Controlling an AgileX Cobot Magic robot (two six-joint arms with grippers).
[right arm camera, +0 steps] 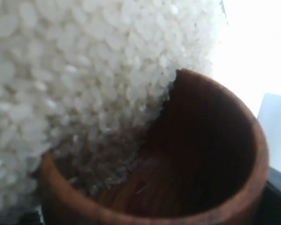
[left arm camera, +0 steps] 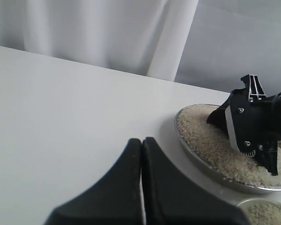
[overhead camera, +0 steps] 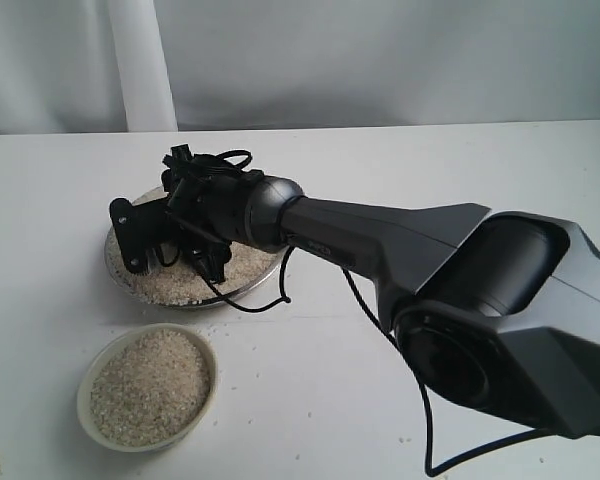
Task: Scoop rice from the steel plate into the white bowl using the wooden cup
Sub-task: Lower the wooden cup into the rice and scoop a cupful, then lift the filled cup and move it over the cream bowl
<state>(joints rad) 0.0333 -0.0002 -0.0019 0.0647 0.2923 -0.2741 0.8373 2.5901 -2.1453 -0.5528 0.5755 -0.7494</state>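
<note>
Arm point(overhead camera: 380, 240) extended low, wooden cup point(right arm camera: 215, 154) dipped into rice point(right arm camera: 61, 70).

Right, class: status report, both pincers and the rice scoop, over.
Left pincer shut, aside. Right pincer gripping reddish-brown wooden cup, mouth dug into off-white rice on shiny steel plate. Nothing blocking.

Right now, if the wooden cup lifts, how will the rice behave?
The rice is loose grains, so it probably pours out if the wooden cup tips. The cup looks partly filled, so likely a light load.
</note>
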